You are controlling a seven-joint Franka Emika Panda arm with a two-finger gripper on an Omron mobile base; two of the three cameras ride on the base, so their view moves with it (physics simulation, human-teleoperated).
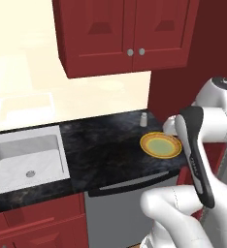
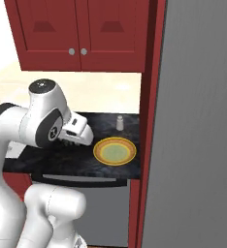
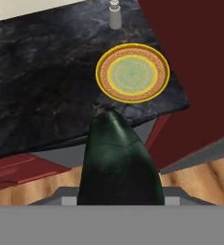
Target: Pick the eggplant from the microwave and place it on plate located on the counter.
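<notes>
Eggplant [image 3: 118, 162]: dark, held between the fingers, above the tabletop [image 3: 42, 86] front edge.
Plate [image 3: 132, 73]: bare, near the tabletop's right end, beside a small shaker [image 3: 115, 14].
Writing: none readable.

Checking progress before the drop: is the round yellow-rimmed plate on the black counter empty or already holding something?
Empty: the round yellow-rimmed plate shows a bare greenish centre, while the dark eggplant sits at the gripper, short of it.

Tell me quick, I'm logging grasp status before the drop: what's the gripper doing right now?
Gripper: closed on the eggplant, carried short of the plate on the counter.
</notes>
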